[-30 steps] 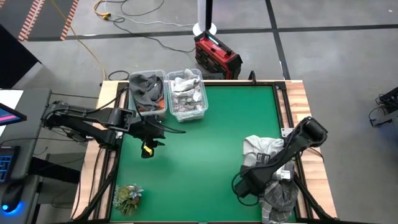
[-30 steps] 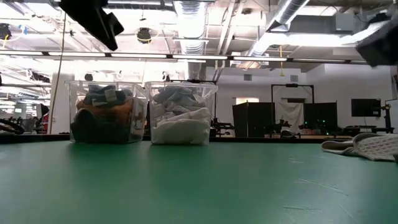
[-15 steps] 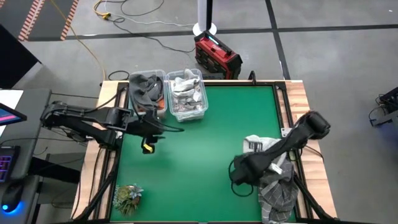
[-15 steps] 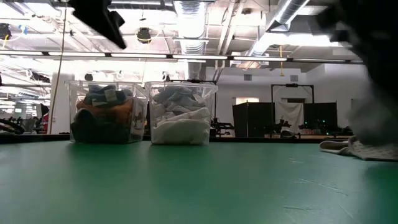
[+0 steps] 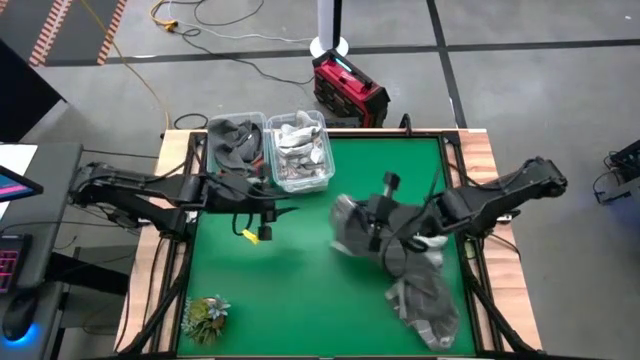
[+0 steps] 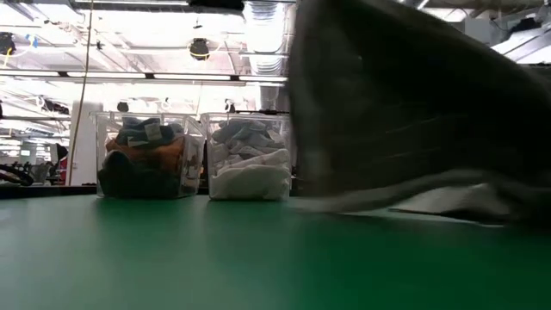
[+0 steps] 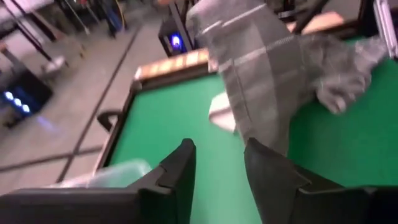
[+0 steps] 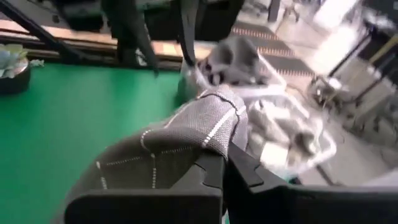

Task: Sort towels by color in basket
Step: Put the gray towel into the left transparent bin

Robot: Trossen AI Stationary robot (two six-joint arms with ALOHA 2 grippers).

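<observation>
Right pincer grips grey plaid towel mid-table.

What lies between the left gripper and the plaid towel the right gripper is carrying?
Only bare green table: in the high view nothing sits between the left gripper and the grey plaid towel held by the right gripper.

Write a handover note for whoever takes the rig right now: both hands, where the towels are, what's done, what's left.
Right hand: shut on the grey plaid towel, lifted over mid-table.
Left hand: open, empty, in front of the bins.
Left bin: dark grey and orange towels. Right bin: white towels.
Loose white towel lies at the table's right side.
Left: bin the held towel, then sort the white one.
</observation>
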